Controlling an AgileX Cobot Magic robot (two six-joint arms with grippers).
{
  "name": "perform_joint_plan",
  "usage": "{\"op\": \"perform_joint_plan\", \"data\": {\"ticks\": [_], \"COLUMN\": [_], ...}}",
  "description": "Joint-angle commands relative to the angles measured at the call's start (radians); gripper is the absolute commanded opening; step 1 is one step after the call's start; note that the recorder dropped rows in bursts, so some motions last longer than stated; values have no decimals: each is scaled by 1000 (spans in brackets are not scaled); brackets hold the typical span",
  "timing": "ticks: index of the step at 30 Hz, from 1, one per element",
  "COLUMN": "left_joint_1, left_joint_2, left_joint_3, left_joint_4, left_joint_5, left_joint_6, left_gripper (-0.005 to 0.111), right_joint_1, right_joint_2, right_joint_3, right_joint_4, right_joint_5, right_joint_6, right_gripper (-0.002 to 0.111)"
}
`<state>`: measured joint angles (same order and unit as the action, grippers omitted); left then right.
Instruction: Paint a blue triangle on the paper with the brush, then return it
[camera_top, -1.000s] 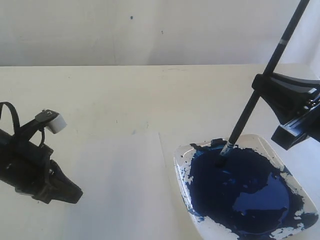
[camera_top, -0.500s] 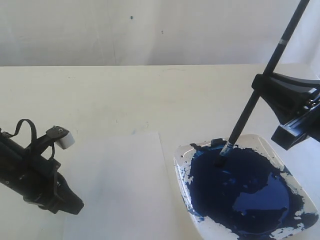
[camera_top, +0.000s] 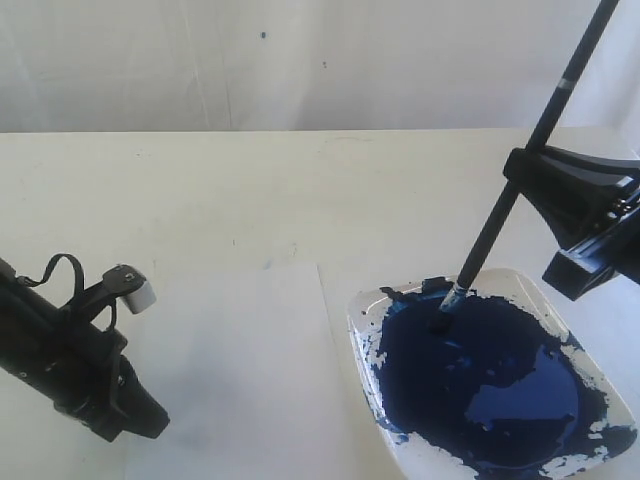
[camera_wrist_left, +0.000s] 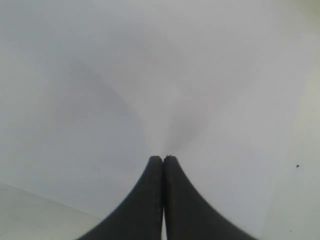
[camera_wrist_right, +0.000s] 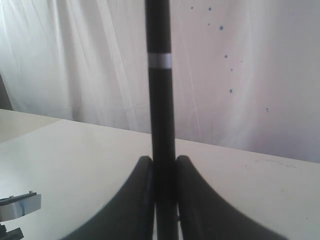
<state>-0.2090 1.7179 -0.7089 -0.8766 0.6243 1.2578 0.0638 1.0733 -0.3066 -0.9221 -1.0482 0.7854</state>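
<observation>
The brush (camera_top: 520, 175) stands tilted, its bristle tip dipped in the dark blue paint at the tray's far edge. My right gripper (camera_top: 514, 168) is shut on its black handle partway up; the right wrist view shows the handle (camera_wrist_right: 160, 100) clamped between both fingers of the right gripper (camera_wrist_right: 161, 161). The paper (camera_top: 240, 360) lies left of the tray and shows no blue triangle. My left gripper (camera_top: 152, 424) is shut on nothing, low over the paper's left edge. In the left wrist view the left gripper (camera_wrist_left: 163, 158) has its tips together above the white paper (camera_wrist_left: 150, 75).
A white square paint tray (camera_top: 365, 320) holding a big dark blue paint pool (camera_top: 480, 375) sits at the front right, close beside the paper. A white curtain wall (camera_top: 300, 60) stands behind the cream table (camera_top: 250, 190).
My left arm has dropped lower and shifted slightly right, toward the paper's left edge. The right gripper and the brush have not moved.
</observation>
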Motion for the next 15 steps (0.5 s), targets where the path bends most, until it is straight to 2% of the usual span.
{"op": "perform_joint_plan", "data": {"ticks": [1, 15], "left_joint_1": [-4, -4], "left_joint_2": [4, 4], "left_joint_3": [-1, -1], "left_joint_4": [-3, 19], "left_joint_5": [5, -2], "left_joint_6": [6, 6], "left_gripper": [0, 0], "right_joint_1": [-5, -5], "right_joint_2": [-6, -6], "right_joint_3": [5, 5], "right_joint_4": [1, 1], "right_joint_5": [-6, -6], "right_joint_6": [6, 6], "right_gripper": [0, 0]}}
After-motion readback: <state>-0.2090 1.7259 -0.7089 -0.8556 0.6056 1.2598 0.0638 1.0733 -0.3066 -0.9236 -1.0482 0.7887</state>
